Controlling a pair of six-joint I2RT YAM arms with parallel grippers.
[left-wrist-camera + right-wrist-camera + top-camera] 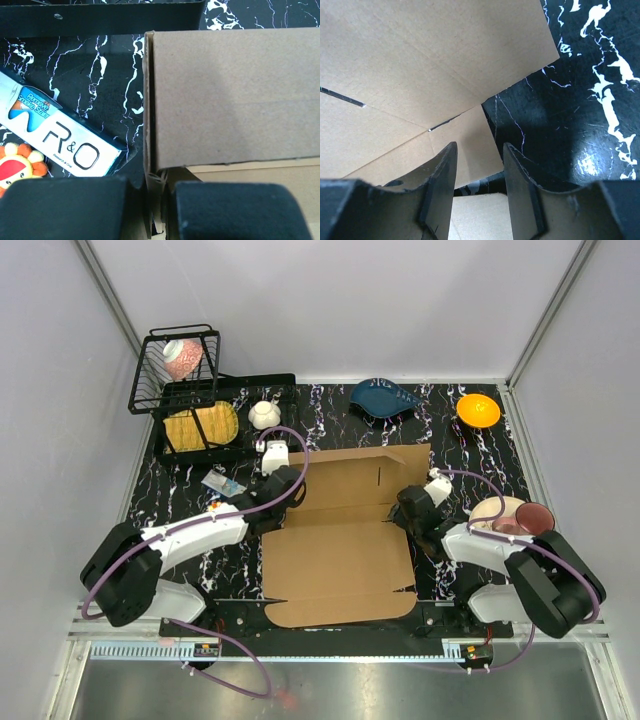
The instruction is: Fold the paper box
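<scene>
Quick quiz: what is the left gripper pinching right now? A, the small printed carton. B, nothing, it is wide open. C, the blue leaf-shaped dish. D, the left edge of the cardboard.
D: in the left wrist view the left gripper is shut on the upturned left edge of the paper box, while the printed carton lies apart to its side.
</scene>
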